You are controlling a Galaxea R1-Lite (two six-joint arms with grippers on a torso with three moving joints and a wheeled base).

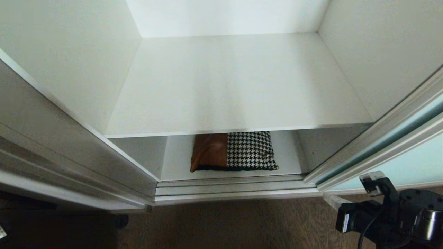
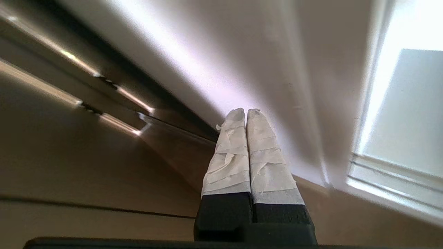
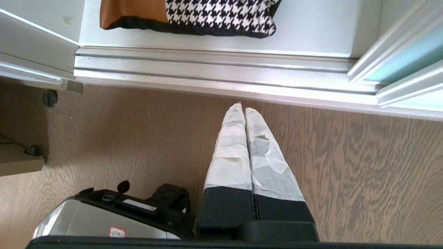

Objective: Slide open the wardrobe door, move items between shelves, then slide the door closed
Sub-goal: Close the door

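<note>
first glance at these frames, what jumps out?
The houndstooth cushion with its tan-orange patch lies on the bottom shelf, the only patterned thing in the open white wardrobe. Above it the wide upper shelf lies bare. The frosted aqua sliding door is slid to the right, and the right gripper, shut, hangs over the wood floor in front of the door track.

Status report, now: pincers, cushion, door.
Both pincers shut, empty: left, right above floor. Cushion on bottom shelf. Door slid open, nothing blocking.
</note>
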